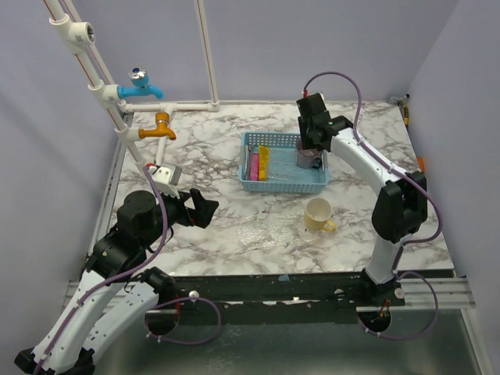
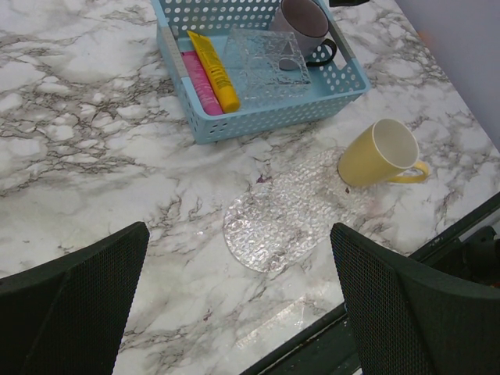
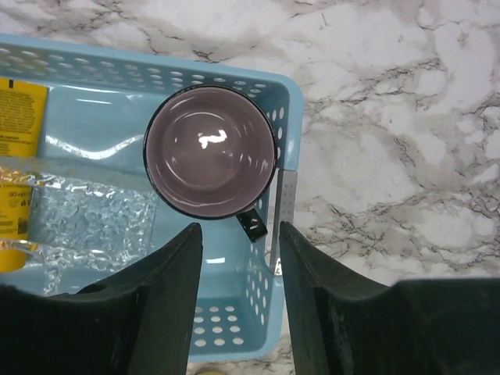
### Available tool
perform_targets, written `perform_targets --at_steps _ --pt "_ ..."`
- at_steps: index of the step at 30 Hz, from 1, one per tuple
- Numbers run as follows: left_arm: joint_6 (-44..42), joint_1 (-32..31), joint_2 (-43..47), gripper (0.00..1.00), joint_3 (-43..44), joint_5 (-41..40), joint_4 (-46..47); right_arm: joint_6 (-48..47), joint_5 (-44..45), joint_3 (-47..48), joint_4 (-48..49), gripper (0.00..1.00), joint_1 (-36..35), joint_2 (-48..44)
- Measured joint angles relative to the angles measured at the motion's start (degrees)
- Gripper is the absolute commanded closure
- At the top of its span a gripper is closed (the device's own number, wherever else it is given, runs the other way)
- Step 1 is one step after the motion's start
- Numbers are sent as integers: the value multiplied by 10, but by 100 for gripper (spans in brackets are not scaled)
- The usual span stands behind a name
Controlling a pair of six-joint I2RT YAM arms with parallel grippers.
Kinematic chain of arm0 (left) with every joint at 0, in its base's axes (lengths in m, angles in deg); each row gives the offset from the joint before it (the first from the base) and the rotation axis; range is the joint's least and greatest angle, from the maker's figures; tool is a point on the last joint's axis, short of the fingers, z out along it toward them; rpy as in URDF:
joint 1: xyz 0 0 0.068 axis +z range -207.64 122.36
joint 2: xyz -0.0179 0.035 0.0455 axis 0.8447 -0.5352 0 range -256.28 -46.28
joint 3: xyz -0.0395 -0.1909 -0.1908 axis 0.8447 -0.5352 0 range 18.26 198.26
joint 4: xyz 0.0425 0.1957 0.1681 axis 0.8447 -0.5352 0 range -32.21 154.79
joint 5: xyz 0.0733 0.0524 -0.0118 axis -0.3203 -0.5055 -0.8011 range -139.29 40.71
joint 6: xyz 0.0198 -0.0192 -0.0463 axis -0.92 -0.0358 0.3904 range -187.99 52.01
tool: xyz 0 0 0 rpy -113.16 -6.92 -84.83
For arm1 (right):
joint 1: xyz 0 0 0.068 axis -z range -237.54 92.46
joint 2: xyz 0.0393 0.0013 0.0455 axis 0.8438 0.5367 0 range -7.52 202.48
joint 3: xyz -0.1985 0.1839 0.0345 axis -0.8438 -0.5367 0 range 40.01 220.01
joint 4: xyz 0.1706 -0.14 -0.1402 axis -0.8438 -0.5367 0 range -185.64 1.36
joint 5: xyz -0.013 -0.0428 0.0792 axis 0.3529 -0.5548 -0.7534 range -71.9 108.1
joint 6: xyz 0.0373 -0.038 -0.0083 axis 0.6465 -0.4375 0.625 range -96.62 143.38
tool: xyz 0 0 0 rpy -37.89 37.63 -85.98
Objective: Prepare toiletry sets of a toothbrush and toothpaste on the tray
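A light blue perforated basket tray (image 1: pixel 283 187) sits mid-table. In its left end lie a yellow toothpaste tube (image 1: pixel 264 162) and a pink toothpaste tube (image 1: pixel 254 166) side by side; both show in the left wrist view, yellow (image 2: pixel 215 70) and pink (image 2: pixel 201 82). A mauve cup (image 3: pixel 211 152) stands upright in the tray's right end. My right gripper (image 3: pixel 238 234) hovers open above it, the cup's handle (image 3: pixel 255 226) between its fingertips, not gripped. My left gripper (image 2: pixel 238 312) is open and empty over the near left table. No toothbrush shows.
A cream mug (image 1: pixel 319 215) stands upright in front of the tray. A clear bumpy plastic disc (image 2: pixel 281 219) lies on the table beside it. A clear textured piece (image 2: pixel 266 62) sits inside the tray. Taps and pipes (image 1: pixel 144 90) stand at the back left.
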Motion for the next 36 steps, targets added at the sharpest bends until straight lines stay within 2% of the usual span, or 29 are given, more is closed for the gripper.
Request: perform_targets --at_steps 16,36 --pt "0 0 -7 1 0 2 -2 -5 -71 68 23 55 73 104" --pt "0 0 -12 1 0 2 -4 -1 -106 99 29 58 84 158"
